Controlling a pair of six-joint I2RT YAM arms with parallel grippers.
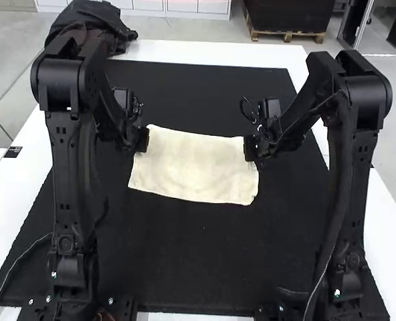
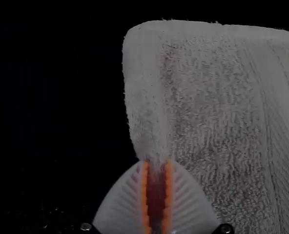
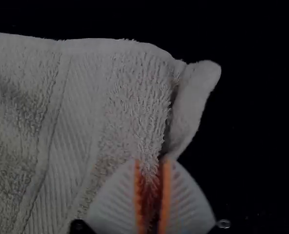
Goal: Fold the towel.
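Black mat (image 1: 198,261) covering much of white table (image 1: 17,217). Cream towel (image 1: 191,167) lying spread on mat, between arms. Left gripper (image 1: 142,139) pinching towel's side edge near far corner; right gripper (image 1: 251,148) pinching opposite side edge, narrow flap (image 3: 191,102) bulging beside its fingers. Looped pile looking nubbly, ribbed bands running near both sides, outline making wide, slightly skewed rectangle.

The towel (image 1: 196,167) is creamy white with ribbed stripes near its ends, the mat (image 1: 205,261) is all black, and the table (image 1: 392,210) is white.
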